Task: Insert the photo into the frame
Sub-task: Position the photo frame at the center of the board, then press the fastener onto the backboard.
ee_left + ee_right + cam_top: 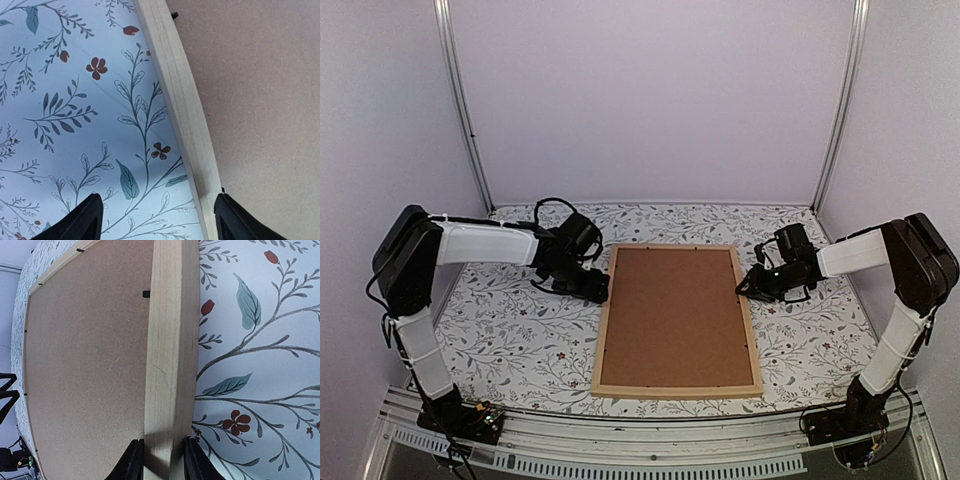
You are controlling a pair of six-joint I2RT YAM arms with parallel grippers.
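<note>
Brown backing board (675, 315) filled the frame (677, 391) from above; we saw no photo, though perhaps it lay beneath. Left wrist: the left gripper (157, 205) gaped wide astride one rail. Right wrist: the right gripper (159, 460) pinched the opposite rail. Next, we judged, came closing the left gripper on its rail.
</note>
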